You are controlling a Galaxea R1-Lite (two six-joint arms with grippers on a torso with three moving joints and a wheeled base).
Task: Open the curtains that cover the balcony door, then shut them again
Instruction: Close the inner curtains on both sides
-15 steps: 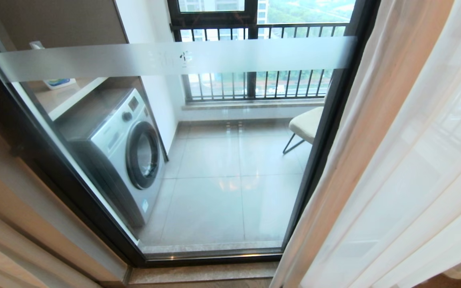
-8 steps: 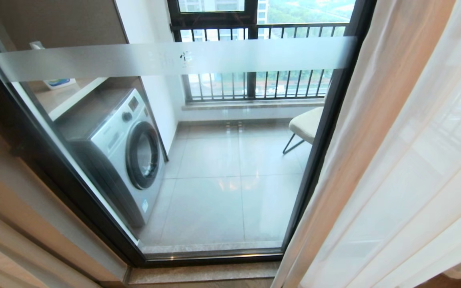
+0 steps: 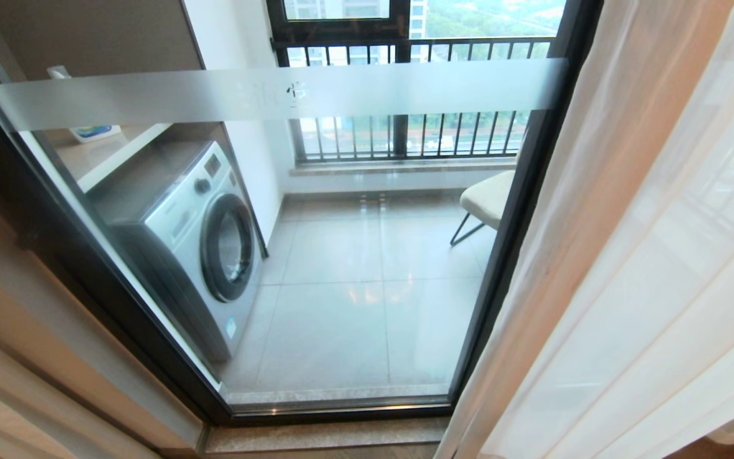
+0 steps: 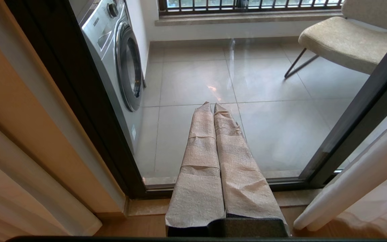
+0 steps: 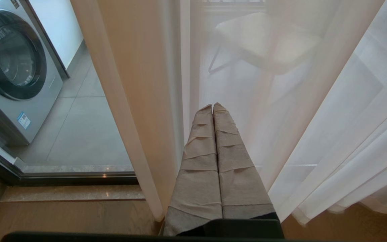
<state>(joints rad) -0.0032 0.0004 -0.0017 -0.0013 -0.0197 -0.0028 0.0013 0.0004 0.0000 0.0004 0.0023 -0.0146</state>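
Head view: door (image 3: 354, 268) glass is exposed across the middle; curtains (image 3: 628, 255) hang bunched at the right, with a strip of beige drape along the lower left edge. Neither arm shows in this view.
Beyond the glass: washer (image 3: 204, 245) at left, chair (image 3: 488, 199) at right, railing (image 3: 405, 137) at the back.
Left gripper (image 4: 212, 105): wrapped fingers (image 4: 202, 141) pressed together, holding nothing; it points at the bare glass, apart from any fabric.
Right gripper (image 5: 212, 106): fingers (image 5: 228, 144) pressed together, empty; it points at the sheer layer, just beside the curtain's leading edge (image 5: 136, 101). Contact with the cloth cannot be told.
Task state: judged open, closing not yet begun; the curtain covers only the right part of the door.
Risk, grip: a shut, empty gripper can only push the fabric; thin sheer may slide off the tips and the drape would stay put.
Risk, snag: wrapped tips may catch the sheer and drag it without the heavier layer.
Risk, glass: a sweep aimed too deep could strike the pane or frame (image 3: 507, 242).
Risk, partial cover: pulling low on a floor-length drape may swing the hem while the top lags on its track.
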